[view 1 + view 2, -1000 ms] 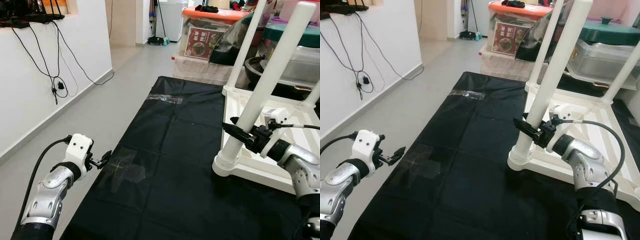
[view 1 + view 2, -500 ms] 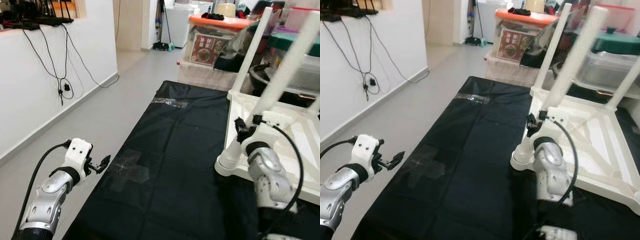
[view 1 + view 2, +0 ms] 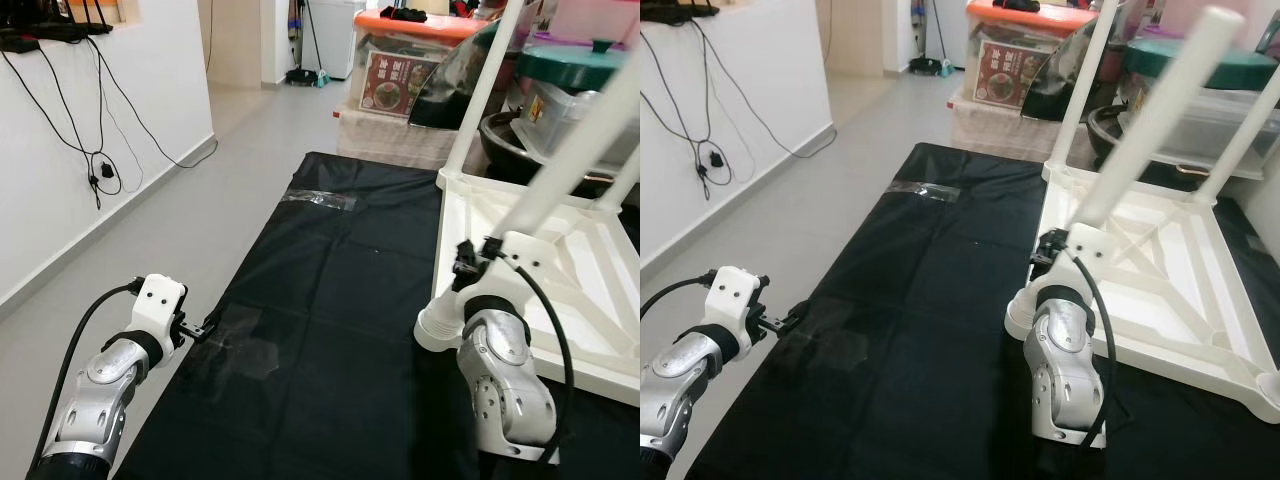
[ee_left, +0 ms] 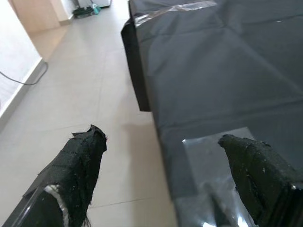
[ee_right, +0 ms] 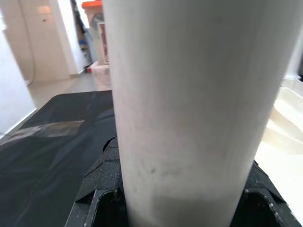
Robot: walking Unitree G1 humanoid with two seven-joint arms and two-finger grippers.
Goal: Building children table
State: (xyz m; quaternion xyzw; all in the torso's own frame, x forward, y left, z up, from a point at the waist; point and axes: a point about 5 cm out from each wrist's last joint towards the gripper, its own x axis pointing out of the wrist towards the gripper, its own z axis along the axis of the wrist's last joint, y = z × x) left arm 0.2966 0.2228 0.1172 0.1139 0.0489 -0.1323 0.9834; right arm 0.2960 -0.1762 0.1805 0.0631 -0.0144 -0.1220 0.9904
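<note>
The white children's table (image 3: 590, 290) lies upside down on a black sheet (image 3: 340, 300), legs pointing up. My right gripper (image 3: 470, 262) is shut on the nearest leg (image 3: 560, 160), just above its base. In the right wrist view that leg (image 5: 184, 94) stands between the black fingers (image 5: 102, 184). A second leg (image 3: 485, 90) rises at the far corner. My left gripper (image 3: 205, 327) hovers open at the sheet's left edge. The left wrist view has its fingers (image 4: 80, 165) apart over floor and sheet, holding nothing.
A shiny taped patch (image 3: 240, 345) lies on the sheet near my left gripper. Storage boxes (image 3: 410, 75) and a green-lidded pot (image 3: 570, 65) stand behind the table. Bare grey floor (image 3: 200, 190) runs along the left, by a white wall with hanging cables (image 3: 100, 160).
My right forearm has swung in from the right and now stands upright close to the camera, with the gripper still on the leg. The view has shifted. My left arm has hardly moved.
</note>
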